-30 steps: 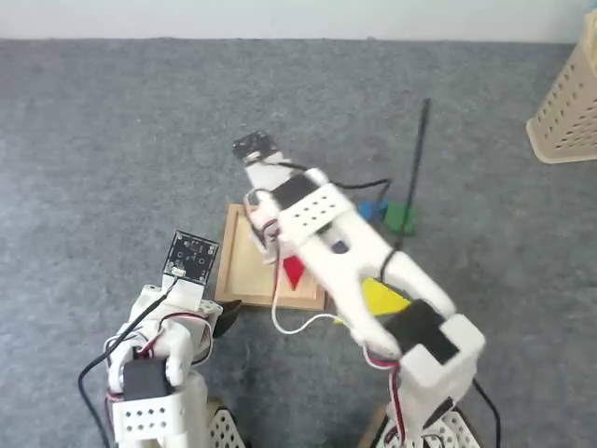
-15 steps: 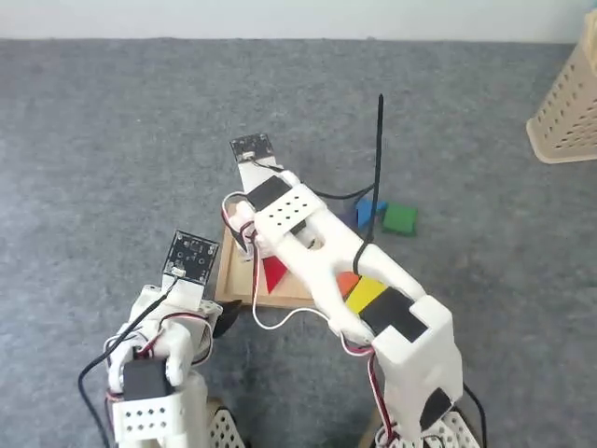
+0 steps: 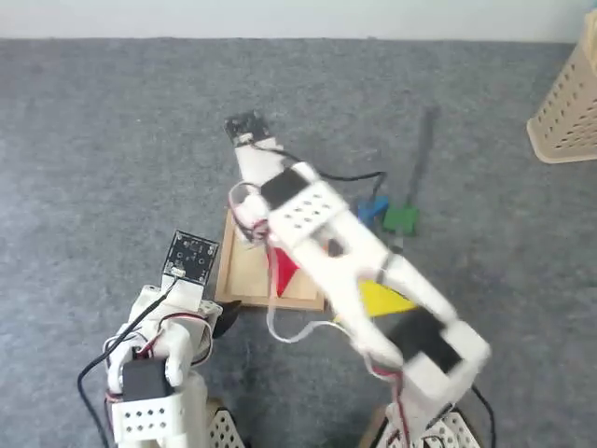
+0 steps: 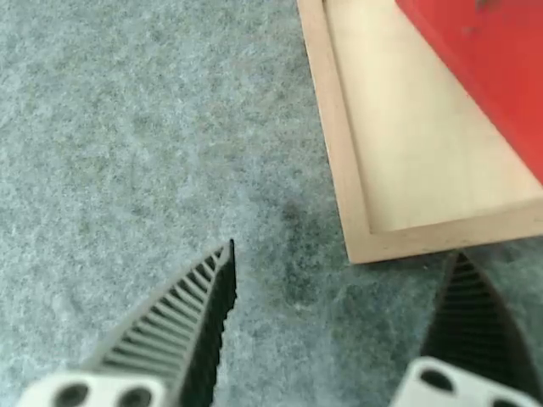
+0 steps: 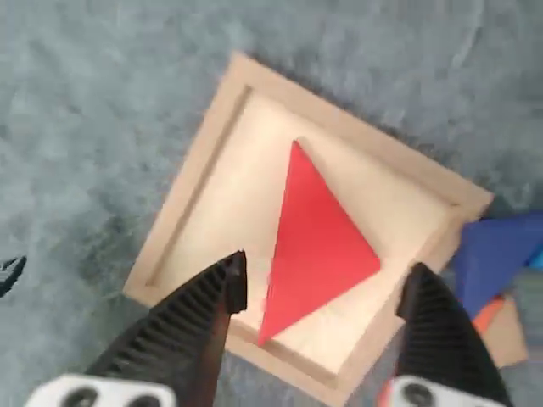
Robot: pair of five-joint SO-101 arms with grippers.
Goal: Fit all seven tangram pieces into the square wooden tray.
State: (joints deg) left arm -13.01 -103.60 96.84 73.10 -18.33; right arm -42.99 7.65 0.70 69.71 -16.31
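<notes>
triangle (image 5: 316, 246) red | tray (image 5: 188, 175) pale wood | carpet (image 3: 121, 140) grey | blue piece (image 5: 501, 254) | green piece (image 3: 402, 219) | yellow piece (image 3: 382, 297)

The grey carpeted worktop (image 3: 112, 131) carries the square wooden tray (image 3: 244, 280). Near it lie a blue piece (image 3: 375, 207), a green piece (image 3: 403, 219) and a yellow piece (image 3: 381, 297). A perforated basket (image 3: 571, 103) stands well apart.

Pale smooth wooden tray (image 5: 195, 170) on rough grey carpet (image 3: 112, 131).

Flat red triangle piece (image 5: 318, 246) is laid inside the square light-wood tray (image 5: 191, 178), right side. Yellow triangle piece (image 3: 382, 297), blue piece (image 3: 373, 210) and green piece (image 3: 403, 219) are scattered to its right.
</notes>
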